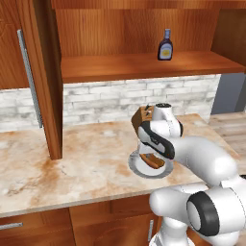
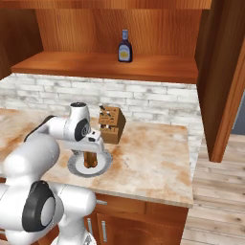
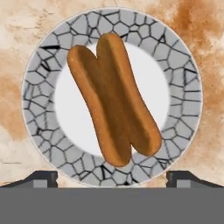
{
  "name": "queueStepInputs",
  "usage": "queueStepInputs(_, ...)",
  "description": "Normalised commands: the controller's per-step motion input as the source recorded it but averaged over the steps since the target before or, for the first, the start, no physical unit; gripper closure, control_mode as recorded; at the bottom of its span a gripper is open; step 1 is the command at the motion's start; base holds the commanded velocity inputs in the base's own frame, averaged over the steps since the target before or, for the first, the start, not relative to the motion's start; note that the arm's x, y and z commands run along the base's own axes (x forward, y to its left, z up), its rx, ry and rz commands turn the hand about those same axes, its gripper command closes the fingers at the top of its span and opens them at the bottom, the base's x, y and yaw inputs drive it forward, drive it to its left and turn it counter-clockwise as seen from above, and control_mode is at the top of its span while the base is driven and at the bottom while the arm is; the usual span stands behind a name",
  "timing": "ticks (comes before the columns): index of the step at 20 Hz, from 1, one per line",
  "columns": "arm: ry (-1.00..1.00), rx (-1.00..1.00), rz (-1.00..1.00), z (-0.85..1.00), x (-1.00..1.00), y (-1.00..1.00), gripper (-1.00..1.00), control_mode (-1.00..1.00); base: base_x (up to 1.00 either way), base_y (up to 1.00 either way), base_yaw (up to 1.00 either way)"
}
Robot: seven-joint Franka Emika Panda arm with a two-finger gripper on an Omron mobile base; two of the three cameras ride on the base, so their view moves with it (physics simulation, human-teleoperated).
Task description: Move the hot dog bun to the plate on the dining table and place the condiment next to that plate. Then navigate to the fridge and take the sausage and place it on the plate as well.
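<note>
The hot dog bun (image 3: 111,98), orange-tan with a browner crease, lies on a grey-rimmed whitish plate (image 3: 39,87) on the marble counter. My gripper (image 3: 111,177) hangs straight above it, pointing down, jaws open wide and nothing between them. The base views show the hand (image 1: 153,144) just over the bun (image 1: 153,162), partly covering it (image 2: 89,160). The condiment (image 1: 165,45), a dark blue bottle with a yellowish label, stands upright on the wooden shelf above the counter (image 2: 125,47). The plate on the dining table, the fridge and the sausage are out of view.
A wooden knife block (image 1: 141,117) stands just behind the whitish plate (image 2: 76,168), close to my hand (image 2: 89,143). A tall wooden cabinet panel (image 1: 48,77) stands on the left. A white brick wall runs behind.
</note>
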Motion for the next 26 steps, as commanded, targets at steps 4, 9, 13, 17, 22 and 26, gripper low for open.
queueStepInputs(4, 0.00, 0.00, 0.03, -0.46, 0.33, -0.01, -1.00, -1.00, 0.00, 0.00, 0.00)
queueStepInputs(9, 0.00, 0.00, 0.04, -0.25, 0.26, 0.00, -1.00, -1.00, 0.00, 0.00, 0.00)
queueStepInputs(13, 0.00, 0.00, 0.04, -0.07, 0.09, 0.00, -1.00, -1.00, 0.00, 0.00, 0.00)
queueStepInputs(17, 0.00, -0.01, 0.02, -0.02, 0.00, -0.06, -1.00, -1.00, 0.00, 0.00, 0.00)
queueStepInputs(22, -0.02, -0.04, 0.00, -0.10, -0.11, -0.04, -1.00, -1.00, 0.00, 0.00, 0.00)
queueStepInputs(26, 0.00, 0.00, 0.03, -0.29, 0.00, 0.02, -1.00, -1.00, 0.00, 0.00, 0.00)
